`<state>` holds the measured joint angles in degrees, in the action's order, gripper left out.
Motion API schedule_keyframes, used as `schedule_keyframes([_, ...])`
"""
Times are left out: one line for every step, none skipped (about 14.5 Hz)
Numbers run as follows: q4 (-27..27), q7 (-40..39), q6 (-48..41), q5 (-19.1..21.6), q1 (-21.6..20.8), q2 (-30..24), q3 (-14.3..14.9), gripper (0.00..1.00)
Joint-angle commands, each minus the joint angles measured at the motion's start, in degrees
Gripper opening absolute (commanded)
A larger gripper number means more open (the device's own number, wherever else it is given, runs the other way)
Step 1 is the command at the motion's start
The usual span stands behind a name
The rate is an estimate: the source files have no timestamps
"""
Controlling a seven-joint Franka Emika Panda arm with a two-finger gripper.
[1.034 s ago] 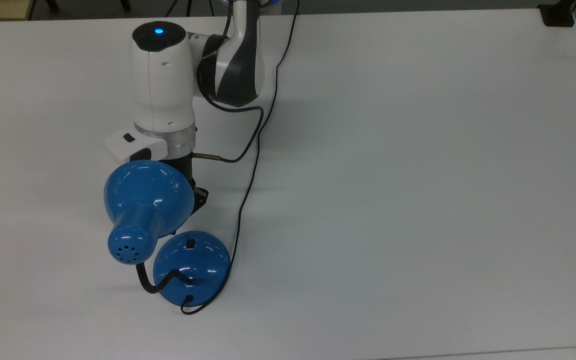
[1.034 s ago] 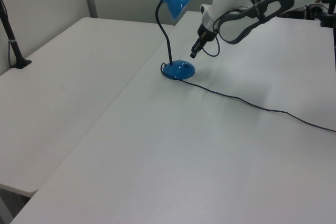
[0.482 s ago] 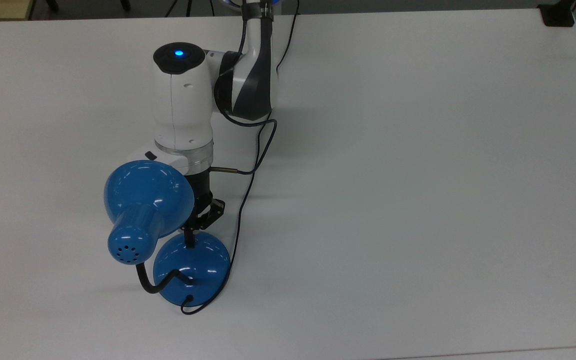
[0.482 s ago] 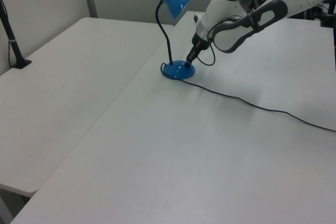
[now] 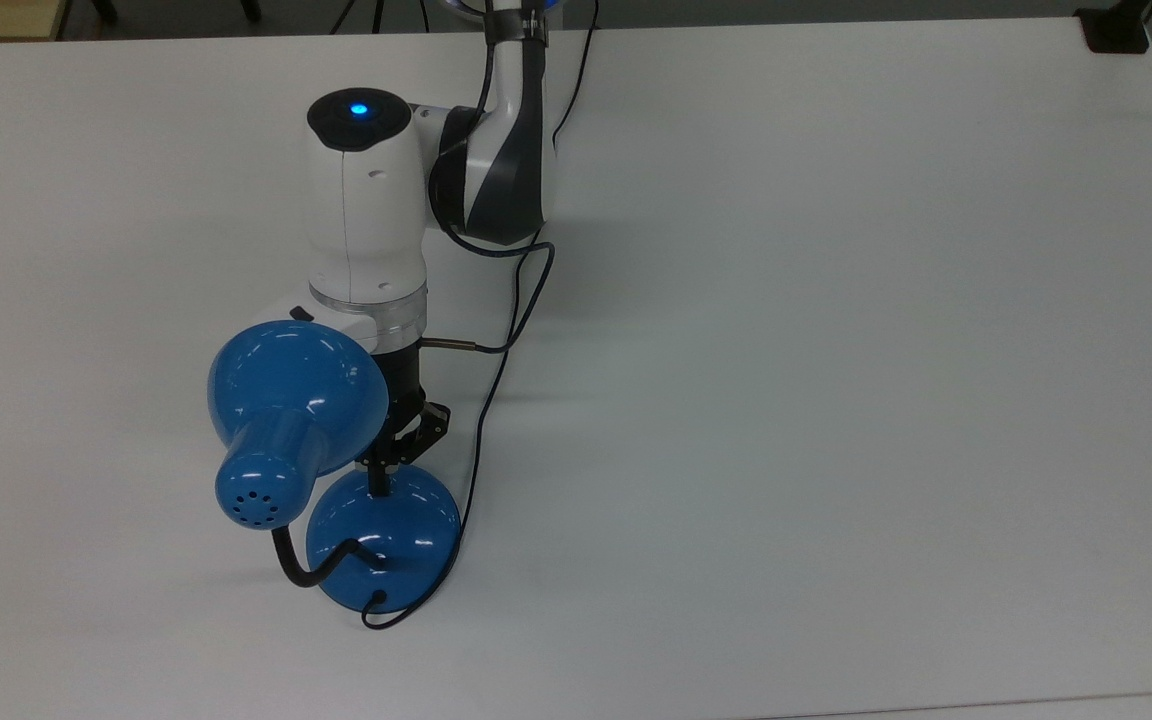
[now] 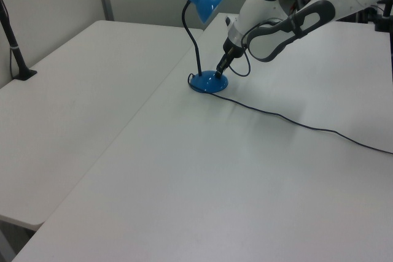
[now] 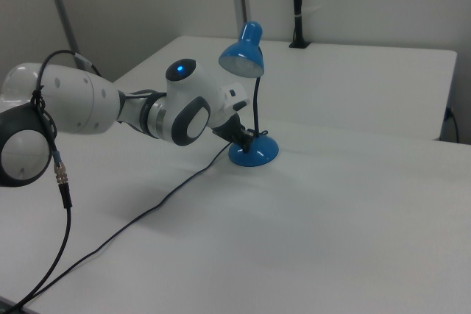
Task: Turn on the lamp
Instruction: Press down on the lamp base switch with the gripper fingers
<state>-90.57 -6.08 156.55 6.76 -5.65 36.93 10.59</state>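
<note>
1. Left of the top view's centre on the white tabletop (image 5: pixel 836 400) stands the lamp (image 5: pixel 383 535), blue, shade unlit.
2. Its cord (image 6: pixel 295 122) trails across the tabletop.
3. End effector (image 5: pixel 381 478) tip rests on the domed base at the switch; fingers shut, nothing visibly grasped.

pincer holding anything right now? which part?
Nothing held. The pincer tip sits on the lamp base at the switch spot, pressing rather than gripping.
</note>
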Motion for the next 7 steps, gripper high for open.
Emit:
schedule_keyframes([2.85, 0.63, 0.95, 0.80, -1.03, 2.44, 0.58, 0.00])
schedule_keyframes([3.64, 0.63, 0.95, 0.71, -1.12, 3.32, 0.58, 0.00])
schedule_keyframes([4.43, 0.63, 0.95, 0.71, -1.12, 4.02, 0.58, 0.00])
schedule_keyframes([4.87, 0.63, 0.95, 0.62, -1.12, 4.64, 0.58, 0.00])
schedule_keyframes([5.23, 0.63, 0.95, 0.62, -1.12, 4.99, 0.58, 0.00])
schedule_keyframes([5.58, 0.55, 0.95, 0.62, -1.12, 5.26, 0.58, 0.00])
schedule_keyframes([5.58, 0.55, 0.95, 0.45, -1.12, 5.35, 0.58, 0.00])
